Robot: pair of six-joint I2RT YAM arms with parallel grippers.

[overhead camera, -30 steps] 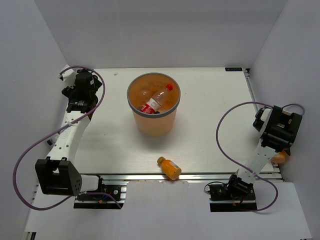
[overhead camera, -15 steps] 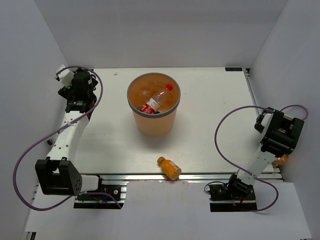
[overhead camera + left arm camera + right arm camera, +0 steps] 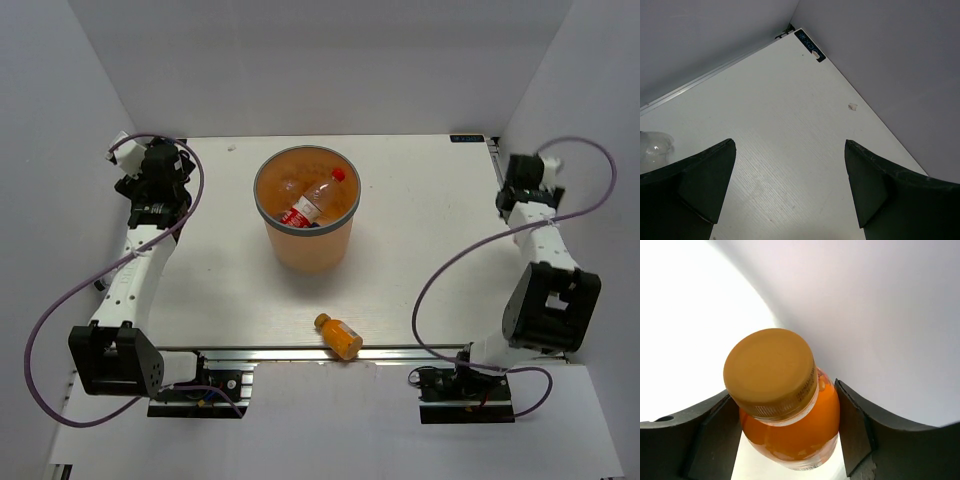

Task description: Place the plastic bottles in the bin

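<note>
At the near edge, 1 loose orange bottle lies flat. Over by the right edge, the right gripper is clamped on a raised orange bottle, cap toward its wrist, and the bin sits off to its left at bench centre. In the far-left corner, the left gripper gapes wide and empty.

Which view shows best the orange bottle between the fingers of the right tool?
The right wrist view: the orange bottle fills it, cap toward the camera, gripped by the right tool. In the top external view the right arm seems to hide it; the left wrist view does not show it.
</note>
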